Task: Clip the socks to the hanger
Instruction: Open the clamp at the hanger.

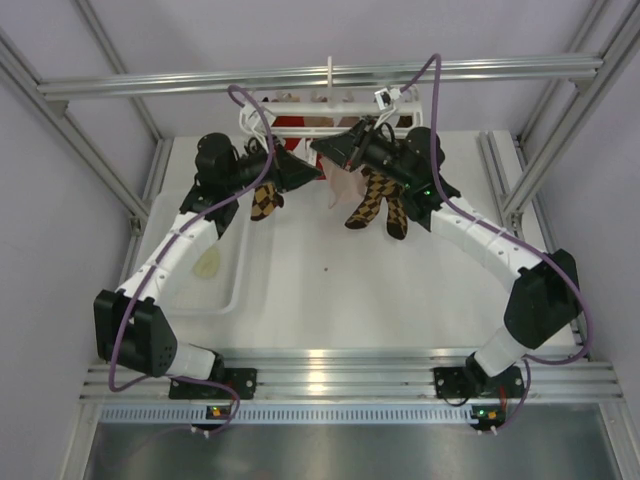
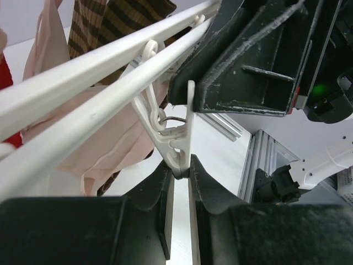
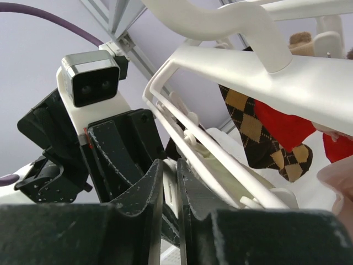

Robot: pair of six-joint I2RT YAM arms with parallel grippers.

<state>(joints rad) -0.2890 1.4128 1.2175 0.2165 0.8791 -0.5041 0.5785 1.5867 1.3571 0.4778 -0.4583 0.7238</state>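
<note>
Left end effector (image 2: 179, 165) pinched nearly closed on the tail of a white clip (image 2: 172, 130), which hangs off the hanger (image 2: 83, 77) rail just above it. Right end effector (image 3: 175, 168): jaws near together under the hanger, white part in the gap, can't tell if gripped. Cream sock (image 1: 207, 265) in tray (image 1: 240, 285) on counter (image 1: 350, 300), below and well apart from both

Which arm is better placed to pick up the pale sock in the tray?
Probably left: the sock lies in the tray on its side, though the left gripper must first release its clip.
</note>
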